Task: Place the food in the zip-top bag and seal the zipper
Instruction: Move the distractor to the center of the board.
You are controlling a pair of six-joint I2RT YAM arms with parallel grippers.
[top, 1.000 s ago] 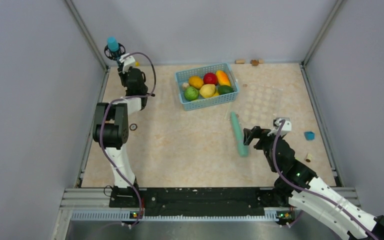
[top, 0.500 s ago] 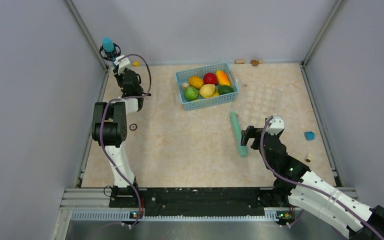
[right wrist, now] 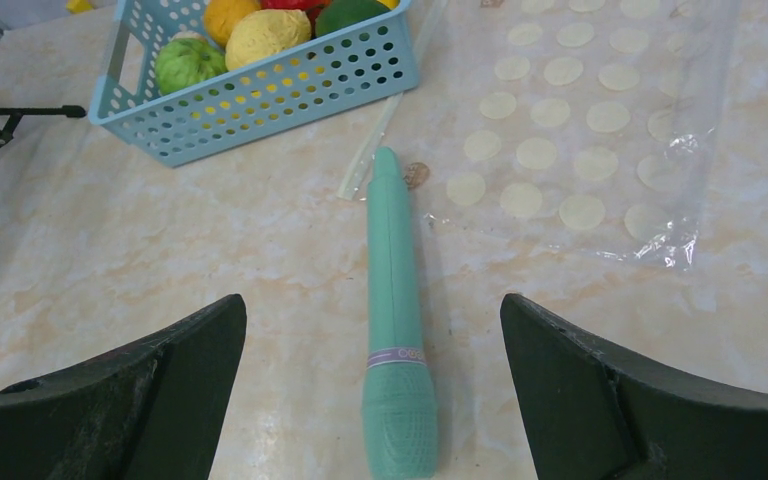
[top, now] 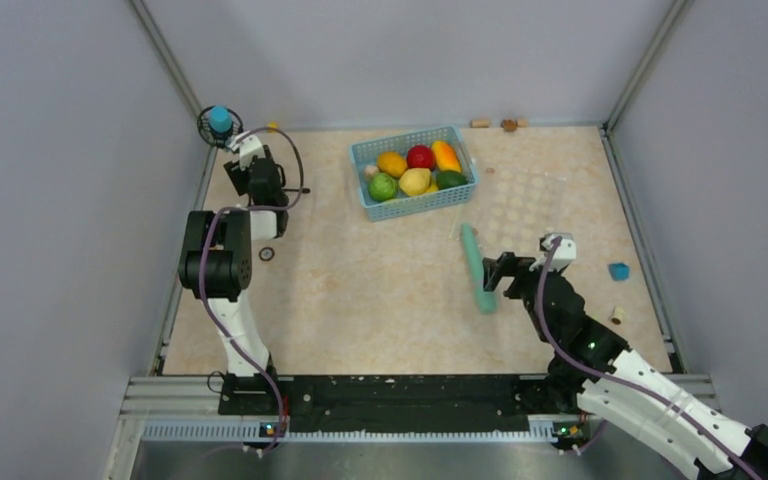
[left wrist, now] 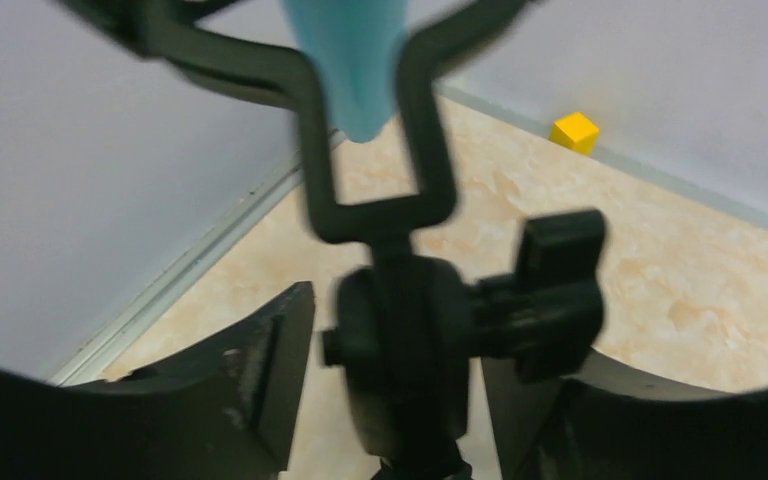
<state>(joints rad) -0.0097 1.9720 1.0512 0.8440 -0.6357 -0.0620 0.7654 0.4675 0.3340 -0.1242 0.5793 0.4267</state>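
The food (top: pixel 415 170) lies piled in a light-blue basket (top: pixel 454 198): orange, red, yellow, light green and dark green pieces, seen again as food (right wrist: pixel 260 35) in the right wrist view. The clear zip-top bag (top: pixel 525 200) lies flat right of the basket, and the right wrist view shows the bag (right wrist: pixel 600 130) printed with pale dots. Its zipper (right wrist: pixel 368 158) is a thin clear strip on the bag's left edge. My right gripper (top: pixel 501 271) hangs open over a long teal stick (right wrist: pixel 395 330), straddling it without touching. At the back left corner my left gripper (left wrist: pixel 405 320) stands open around a black stand (left wrist: pixel 400 330) with a blue top.
Grey walls close in the table on three sides. A yellow block (left wrist: pixel 574 131) lies by the back wall, and a blue block (top: pixel 618 270) lies right of the right arm. Two small corks (top: pixel 495 124) sit at the back edge. A small ring (top: pixel 266 254) lies near the left arm.
The left gripper has come down with the black stand, and its jaws have spread off it. The right gripper has shifted slightly over the teal stick.
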